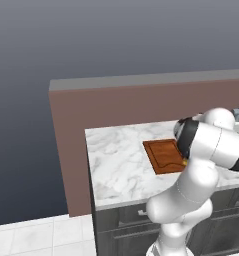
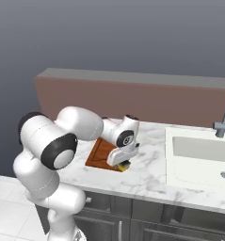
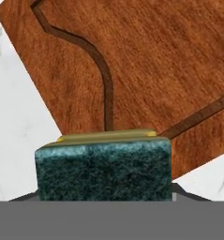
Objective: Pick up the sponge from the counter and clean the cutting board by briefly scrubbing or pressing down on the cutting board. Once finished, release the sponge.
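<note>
Sponge first: your two-finger claw (image 2: 124, 164) is closed on the small yellow block with the dark green scrubbing face (image 3: 104, 171), its jaws set narrow against the block's sides. In the hand view you see that green face up close, its long axis running across the picture from one finger side to the other, with a thin strip of the yellow body showing along the far edge. From the right base view you can see the claw pointing down with the sponge at its tips, at the near right corner of the flat reddish-brown wooden cutting board (image 1: 163, 155); whether the sponge touches the wood you cannot tell. The board lies flat and squared up with the counter's front edge, its groove following the rim, one side facing you. It rests on the white marble-patterned counter with grey veins (image 1: 116, 160), left of the white sink basin (image 2: 198, 157) and its grey tap (image 2: 224, 120).
</note>
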